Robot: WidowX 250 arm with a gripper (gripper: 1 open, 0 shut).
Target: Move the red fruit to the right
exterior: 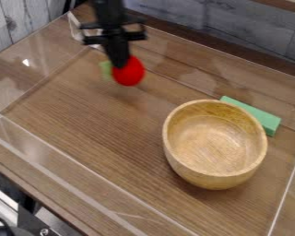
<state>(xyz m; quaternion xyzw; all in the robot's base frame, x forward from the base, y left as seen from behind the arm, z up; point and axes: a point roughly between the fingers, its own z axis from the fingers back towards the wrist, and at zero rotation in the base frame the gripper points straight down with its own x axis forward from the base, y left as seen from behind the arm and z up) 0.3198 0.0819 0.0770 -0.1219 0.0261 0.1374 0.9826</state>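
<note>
The red fruit (128,72), small and round with a green leafy end on its left, hangs a little above the wooden table in the upper middle of the camera view. My gripper (119,57) comes down on it from above and is shut on it, with the black fingers pinched at its top. The fruit's shadow falls on the table just below it.
A large wooden bowl (216,143) stands at the right. A flat green rectangular block (253,112) lies behind it near the right edge. Clear plastic walls (40,161) ring the table. Bare wood shows at the left and front.
</note>
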